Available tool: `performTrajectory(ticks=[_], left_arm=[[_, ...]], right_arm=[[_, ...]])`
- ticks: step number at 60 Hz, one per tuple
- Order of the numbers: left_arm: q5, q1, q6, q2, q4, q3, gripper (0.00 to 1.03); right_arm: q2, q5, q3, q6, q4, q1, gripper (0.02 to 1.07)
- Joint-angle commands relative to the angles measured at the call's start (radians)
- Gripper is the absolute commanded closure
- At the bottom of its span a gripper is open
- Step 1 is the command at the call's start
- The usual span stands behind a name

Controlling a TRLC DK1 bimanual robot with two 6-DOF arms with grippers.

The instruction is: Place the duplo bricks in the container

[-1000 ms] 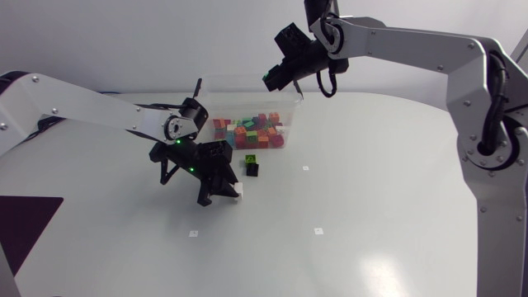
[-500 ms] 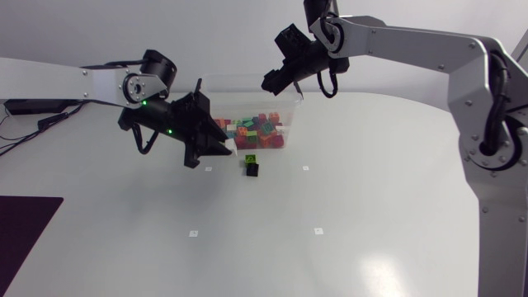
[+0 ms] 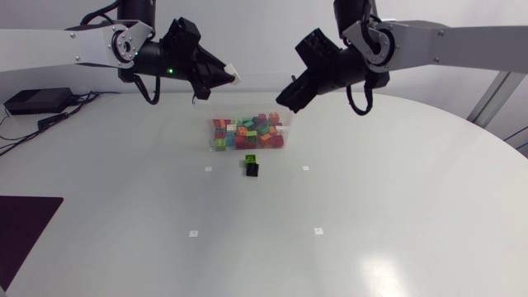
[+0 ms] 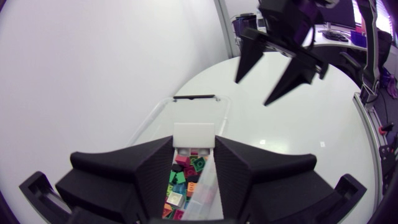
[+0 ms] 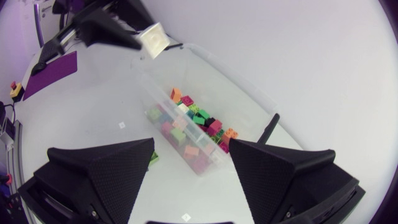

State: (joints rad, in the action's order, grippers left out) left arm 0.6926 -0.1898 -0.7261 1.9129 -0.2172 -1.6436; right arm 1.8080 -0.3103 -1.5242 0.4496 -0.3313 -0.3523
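**Head view.** The left gripper [image 3: 224, 77] is clenched on a white brick [image 3: 236, 78], held high above the table. The brick hangs at about twelve o'clock from the clear container [image 3: 247, 147]. Whether it is right over the opening or just past the far rim is hard to judge from here. The container holds a heap of coloured bricks [image 3: 252, 132]. The right gripper [image 3: 289, 101] is released, fingers apart, in the air at about two o'clock from the container and well apart from the white brick. One green and one black brick [image 3: 252, 166] lie on the table [image 3: 396, 214] just beside the container's near wall, at six o'clock. From four to eight o'clock the tabletop is bare apart from a few small white marks [image 3: 318, 231] and a dark mat [image 3: 25, 223] at the near left edge.

**Left wrist view.** The white brick [image 4: 193, 134] sits gripped between both fingers of the left gripper [image 4: 193, 148]. The container [image 4: 205, 98] lies below and ahead, with the coloured bricks [image 4: 183, 180] showing under the fingertips. The right gripper [image 4: 255, 92] hangs ahead at about one o'clock, fingers spread.

**Right wrist view.** The right gripper [image 5: 191, 146] is wide open and holds nothing. The container [image 5: 249, 93] lies ahead between its fingers, with the coloured bricks [image 5: 193, 121] in it. Beyond it at eleven o'clock the left gripper [image 5: 121, 36] holds the white brick [image 5: 153, 40] above the container's far end. A green brick [image 5: 153, 159] lies just beside one finger.
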Motion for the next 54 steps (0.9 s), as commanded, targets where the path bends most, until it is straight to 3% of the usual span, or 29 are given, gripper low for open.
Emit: performTrajectory(ticks=[1, 16, 32, 36, 43, 46, 54], left_arm=[[-0.019, 0.013, 0.094, 0.083, 0.03, -0.074, 0.75], [-0.093, 0.009, 0.174, 0.212, 0.056, -0.223, 0.75], [-0.166, -0.002, 0.205, 0.322, 0.058, -0.348, 0.75], [-0.197, -0.008, 0.205, 0.337, 0.058, -0.366, 0.61], [-0.222, -0.01, 0.206, 0.337, 0.055, -0.372, 0.11], [-0.226, -0.01, 0.206, 0.331, 0.055, -0.366, 0.06], [-0.226, -0.002, 0.205, 0.284, 0.056, -0.315, 0.05]], right_arm=[[-0.032, 0.0, 0.088, 0.034, 0.017, -0.005, 0.2], [-0.059, -0.001, 0.234, 0.074, 0.051, -0.025, 0.2], [0.021, -0.004, 0.237, 0.11, 0.043, -0.054, 0.2], [0.057, -0.006, 0.223, 0.123, 0.038, -0.062, 0.2], [0.116, -0.007, 0.191, 0.143, 0.021, -0.071, 0.2], [0.136, -0.009, 0.176, 0.149, 0.012, -0.073, 0.2], [0.2, -0.012, 0.127, 0.161, -0.012, -0.076, 0.2]])
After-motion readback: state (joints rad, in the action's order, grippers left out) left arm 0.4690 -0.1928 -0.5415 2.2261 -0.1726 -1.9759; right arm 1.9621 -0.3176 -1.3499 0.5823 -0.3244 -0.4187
